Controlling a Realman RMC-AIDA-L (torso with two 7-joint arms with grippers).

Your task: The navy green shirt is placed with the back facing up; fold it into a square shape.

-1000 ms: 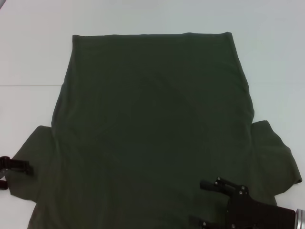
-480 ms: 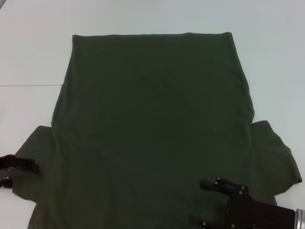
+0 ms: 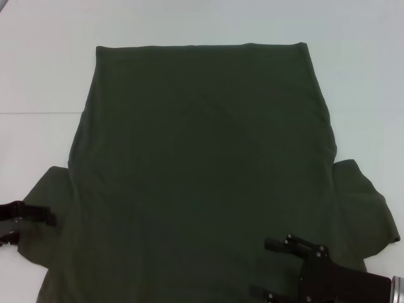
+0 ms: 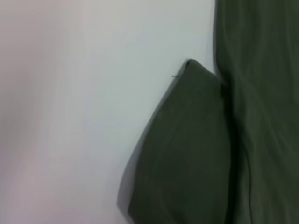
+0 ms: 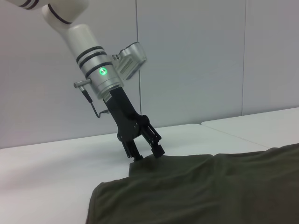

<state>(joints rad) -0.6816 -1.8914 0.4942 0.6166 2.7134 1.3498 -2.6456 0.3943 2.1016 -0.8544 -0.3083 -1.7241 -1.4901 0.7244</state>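
Note:
The navy green shirt (image 3: pixel 202 158) lies flat on the white table (image 3: pixel 38 69), plain back up, hem at the far side and both short sleeves spread near me. My left gripper (image 3: pixel 33 228) is at the outer edge of the left sleeve (image 4: pixel 187 154), open, with its fingertips at the cloth. From the right wrist view the left gripper (image 5: pixel 147 155) shows its two fingers apart, touching down on the sleeve's edge. My right gripper (image 3: pixel 262 267) hangs open over the shirt's near right part, beside the right sleeve (image 3: pixel 366 208).
Bare white table top (image 3: pixel 366 76) surrounds the shirt on the left, right and far sides. A seam between two table tops (image 3: pixel 38 113) runs off to the left. A grey wall (image 5: pixel 196 56) stands behind the table.
My left gripper has slid to the right, its upper finger now reaching over the left sleeve's edge. The left sleeve's outer edge has been pushed a little to the right; the right arm has not moved.

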